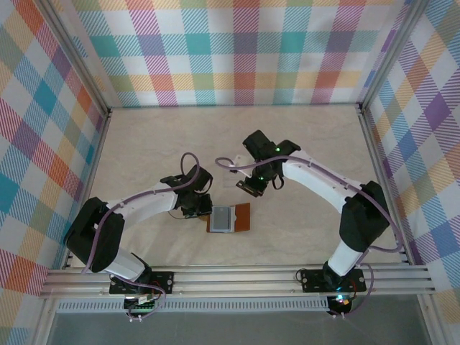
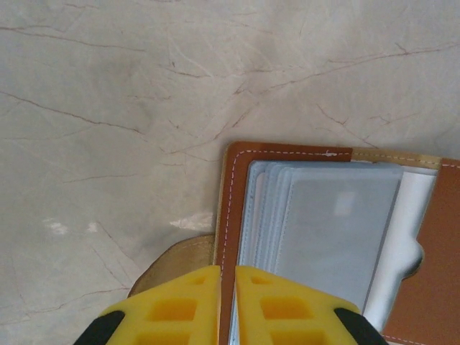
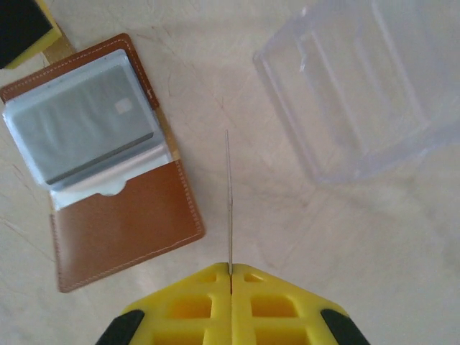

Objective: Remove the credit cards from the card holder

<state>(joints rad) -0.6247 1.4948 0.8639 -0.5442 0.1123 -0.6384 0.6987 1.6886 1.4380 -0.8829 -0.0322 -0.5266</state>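
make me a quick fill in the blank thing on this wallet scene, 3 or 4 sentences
1. The card holder lies ___ on the table.
2. The right hand is ___ on a thin credit card.
3. In the right wrist view, the clear box sits to the card's ___.
4. The card holder's leather is ___.
Missing words: open; shut; right; brown.
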